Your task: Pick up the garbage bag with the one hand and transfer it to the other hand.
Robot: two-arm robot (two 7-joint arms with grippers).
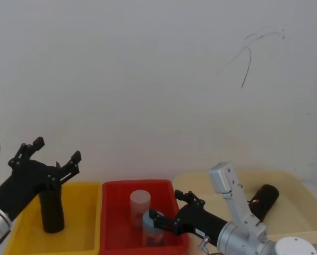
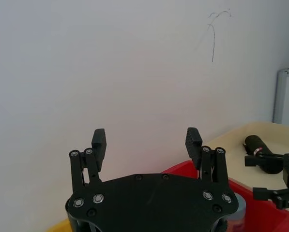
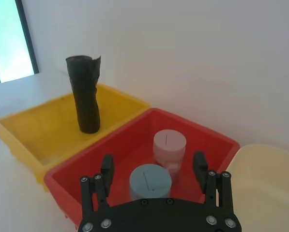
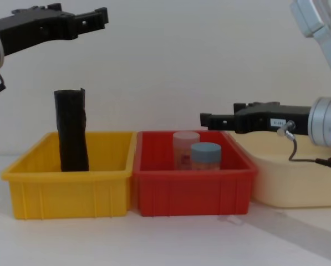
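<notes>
1. Head view: the garbage bag (image 1: pixel 264 199) is standing upright in the yellow bin on the robot's left. It is just below the left end effector (image 1: pixel 57 150), which is hovering, spread wide, above the yellow bin (image 1: pixel 84 223). The right end effector (image 1: pixel 166 207) is hanging spread over the jars (image 1: pixel 139 202) in the red bin (image 1: pixel 113 223).
2. Left wrist view: the left end effector (image 2: pixel 145 137) is showing both fingers far apart and pinching nothing. Another black object (image 2: pixel 260 147) is lying on its side beyond it, with the right end effector (image 2: pixel 254 177) near it.
3. Right wrist view: the right end effector (image 3: pixel 153 164) is gaping, empty, above the red bin (image 3: pixel 120 145) and its jars (image 3: pixel 169 145). The garbage bag is standing upright in the yellow bin (image 3: pixel 23 125).
4. Chest view: the left end effector (image 4: pixel 101 16) is riding high over the yellow bin (image 4: pixel 65 191), and the right end effector (image 4: pixel 205 118) is pointing across the red bin (image 4: pixel 190 191). Judging from this, the pick-up is not yet begun. The task is calling for one hand to pick up the garbage bag in the yellow bin, not the banded object in the cream tray (image 4: pixel 293 183).
</notes>
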